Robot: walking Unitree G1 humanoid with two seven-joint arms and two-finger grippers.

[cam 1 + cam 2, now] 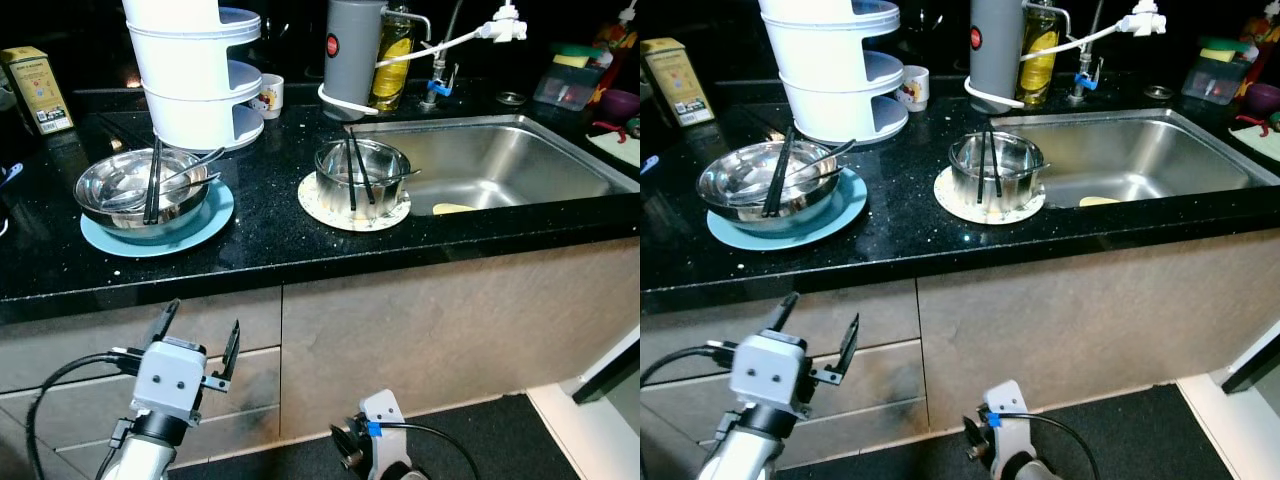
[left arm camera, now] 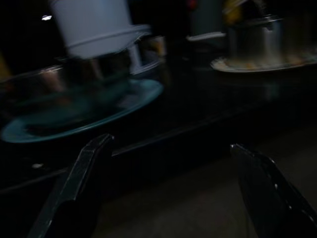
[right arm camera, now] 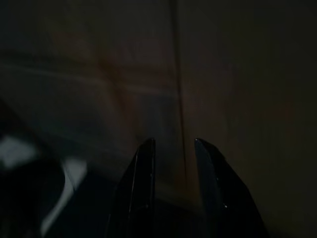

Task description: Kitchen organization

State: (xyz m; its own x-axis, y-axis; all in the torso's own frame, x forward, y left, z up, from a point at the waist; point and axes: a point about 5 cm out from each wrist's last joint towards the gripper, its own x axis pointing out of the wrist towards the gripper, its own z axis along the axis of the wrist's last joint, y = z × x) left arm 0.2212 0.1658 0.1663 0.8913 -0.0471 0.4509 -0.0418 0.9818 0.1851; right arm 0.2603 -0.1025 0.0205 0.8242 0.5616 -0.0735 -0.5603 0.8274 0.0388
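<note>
Below the counter edge, left gripper (image 1: 200, 340), fingers spread, should rise squarely toward the bowl (image 1: 140, 190) on the blue plate (image 1: 200, 232); right gripper (image 3: 173, 148), fingers slightly parted, hangs idle.

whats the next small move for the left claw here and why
Probably raise the left claw up and forward toward the chopsticks in the bowl on the blue plate. The claw is open and empty, below the counter edge in front of the drawers, roughly in line with that bowl. The right claw hangs low and idle.
</note>
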